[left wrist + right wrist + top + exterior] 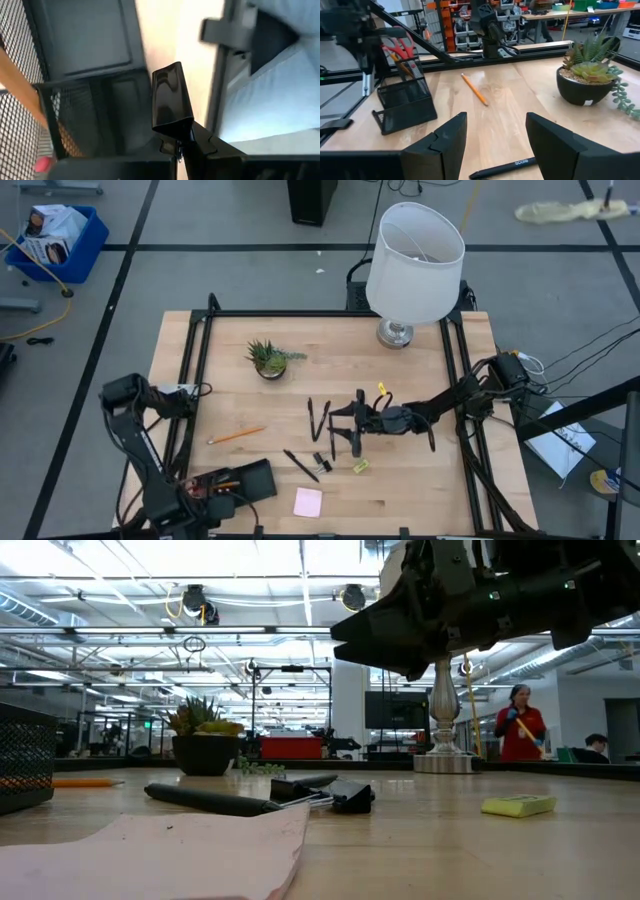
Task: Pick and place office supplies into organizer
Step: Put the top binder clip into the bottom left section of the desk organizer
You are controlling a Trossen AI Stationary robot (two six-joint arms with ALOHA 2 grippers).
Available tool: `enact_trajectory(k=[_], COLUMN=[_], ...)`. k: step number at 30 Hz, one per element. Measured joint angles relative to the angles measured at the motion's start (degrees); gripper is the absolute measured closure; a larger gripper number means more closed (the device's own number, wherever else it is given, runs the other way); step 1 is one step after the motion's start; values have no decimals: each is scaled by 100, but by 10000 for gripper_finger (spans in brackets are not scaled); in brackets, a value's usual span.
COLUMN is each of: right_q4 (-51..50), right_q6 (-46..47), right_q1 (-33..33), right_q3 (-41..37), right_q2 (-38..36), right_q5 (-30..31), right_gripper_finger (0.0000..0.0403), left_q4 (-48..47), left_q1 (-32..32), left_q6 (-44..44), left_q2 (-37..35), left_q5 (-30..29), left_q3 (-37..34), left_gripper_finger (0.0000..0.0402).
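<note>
While hovering over the scattered pens, right gripper half open, ready to drop on one. Organizer at the near-left edge, scissors inside. Left gripper parked over it, fingers shut.

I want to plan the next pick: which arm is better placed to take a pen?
Right. The right gripper is open above the black pens at the table's middle, with one pen below its fingers. The left gripper sits at the organizer, near the front edge.
</note>
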Motion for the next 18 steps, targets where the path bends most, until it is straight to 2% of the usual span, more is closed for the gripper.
enact_trajectory(k=[6,18], right_q4=[7,-43], right_q6=[1,1], right_q1=[6,6], right_q3=[0,0], right_q2=[0,0], right_q5=[-2,-2], right_gripper_finger=[206,206], left_q4=[-422,-422], left_q1=[138,71], left_q6=[-132,-293], left_q2=[52,52], left_q5=[88,222], left_q3=[-2,-222], left_gripper_finger=[392,391])
